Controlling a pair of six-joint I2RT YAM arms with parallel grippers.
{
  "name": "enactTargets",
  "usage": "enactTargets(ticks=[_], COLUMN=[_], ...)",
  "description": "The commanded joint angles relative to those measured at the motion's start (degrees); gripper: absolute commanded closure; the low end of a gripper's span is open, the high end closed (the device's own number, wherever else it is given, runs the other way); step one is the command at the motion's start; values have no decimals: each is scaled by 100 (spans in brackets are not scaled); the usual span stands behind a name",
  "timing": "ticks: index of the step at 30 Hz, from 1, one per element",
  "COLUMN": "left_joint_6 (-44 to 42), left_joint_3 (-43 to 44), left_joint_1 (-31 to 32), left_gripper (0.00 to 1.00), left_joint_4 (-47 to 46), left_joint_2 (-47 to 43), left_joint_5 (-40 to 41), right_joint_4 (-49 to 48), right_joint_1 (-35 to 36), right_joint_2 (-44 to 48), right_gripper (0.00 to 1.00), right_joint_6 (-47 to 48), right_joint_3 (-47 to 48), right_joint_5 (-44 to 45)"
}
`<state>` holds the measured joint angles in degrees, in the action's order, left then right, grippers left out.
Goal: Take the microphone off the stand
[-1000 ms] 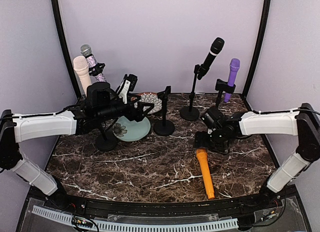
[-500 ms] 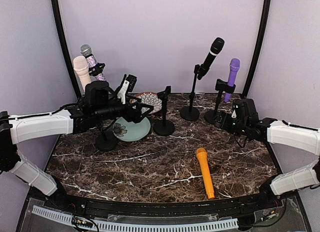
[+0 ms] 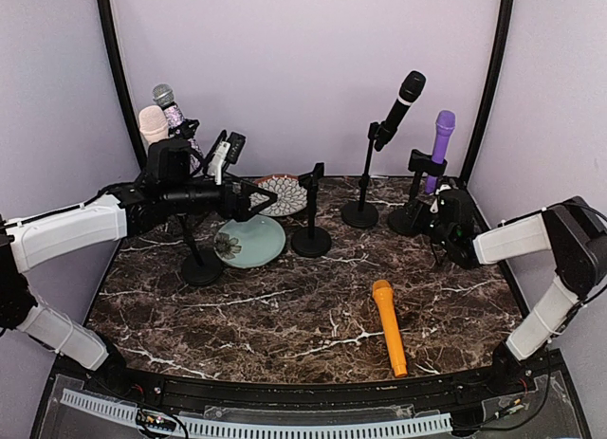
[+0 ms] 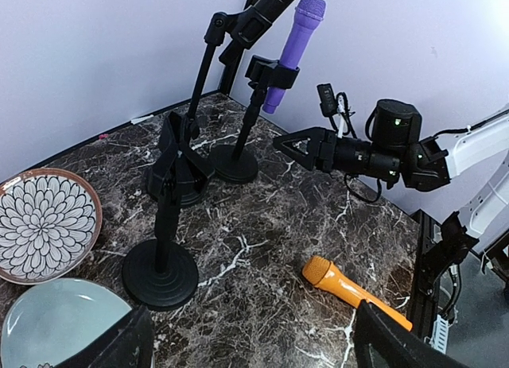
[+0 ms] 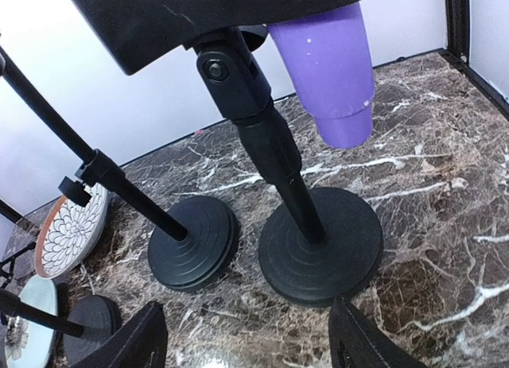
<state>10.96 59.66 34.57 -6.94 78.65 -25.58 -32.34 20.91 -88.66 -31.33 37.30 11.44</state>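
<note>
The purple microphone [image 3: 440, 140] sits in the clip of a black stand [image 3: 414, 188] at the back right. My right gripper [image 3: 424, 221] is open and empty, low beside that stand's base [image 5: 318, 245]; in the right wrist view [image 5: 246, 354] the purple microphone's lower end [image 5: 330, 74] hangs above the base. An orange microphone [image 3: 389, 327] lies loose on the marble table; it also shows in the left wrist view [image 4: 350, 284]. My left gripper [image 3: 258, 198] is open and empty, raised over the left side, and its wrist view [image 4: 254, 354] looks across at the right gripper [image 4: 298, 145].
A black microphone [image 3: 406, 93] on a tall stand, a pink microphone [image 3: 152, 126] and a glitter microphone [image 3: 169, 105] on stands at the left. An empty stand [image 3: 311, 216] stands mid-table. A teal plate [image 3: 254, 242] and a patterned plate [image 3: 285, 188] lie to its left.
My right gripper left the orange microphone's head and swung back right to the base of the purple microphone's stand. My left gripper rose and drew back a little. The orange microphone stayed put.
</note>
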Motion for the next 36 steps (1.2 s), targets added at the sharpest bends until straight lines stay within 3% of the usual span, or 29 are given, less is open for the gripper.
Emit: enactTargets(ticks=[1,7,18,24,31,36], left_joint_6=[-247,-707,-811,-798,-778,-788], left_joint_3=[324,348,16,-18,-12,-35], left_joint_1=[-77,-107,-130,-142,-183,-188], left_gripper=[11,11,11,11,11,11], left_joint_4=[597,986,774,747,730,738], left_joint_2=[-251,-327,-487,-412,-369,-376], left_joint_5=[-302,-289,-314,-402,-457,-437], right_joint_4=[-1284,-1514,-1829,-1884,-1779,-1849], right_joint_1=[-86,-104,-117,-122,-122,-121], right_joint_2=[-621,-1261,-2041,-2242,-2258,-2208], right_gripper=[33,39,54,69,73,84], right_joint_6=[329,445,729,962,1113,1233], right_joint_3=[365,700,1227,1473,1553,1495], right_joint_5=[185,659,1073,1032,969,1002])
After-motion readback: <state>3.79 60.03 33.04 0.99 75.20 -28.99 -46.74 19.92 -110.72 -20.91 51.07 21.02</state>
